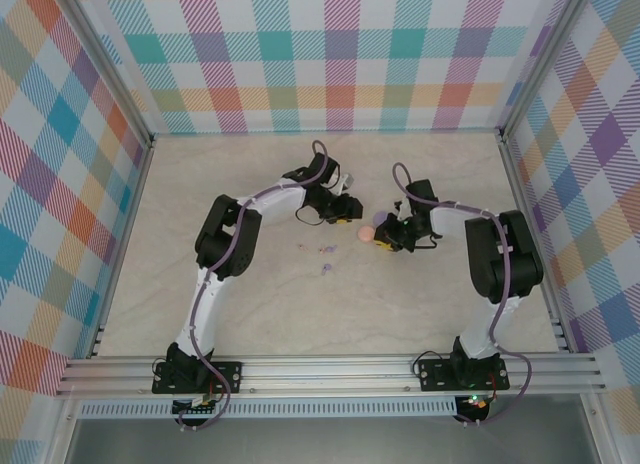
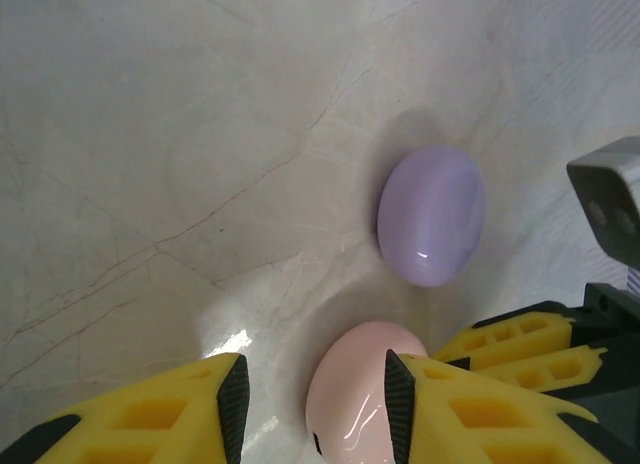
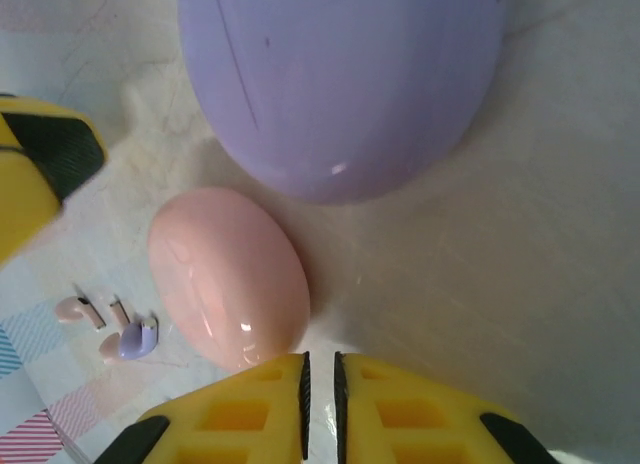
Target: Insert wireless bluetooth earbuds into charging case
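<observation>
White-and-black arms with purple cables and yellow, black-padded jaws.

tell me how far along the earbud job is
Done: nothing yet. The purple case and pink case both look closed. In hand: nothing. The left gripper is open beside the pink case, and the right gripper is shut and empty. Left: the earbuds lie loose on the table.

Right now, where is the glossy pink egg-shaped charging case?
In the top view the pink case lies mid-table, slightly right of centre, just beside the glossy lilac oval case, with the tiny loose earbuds to its left.
</observation>
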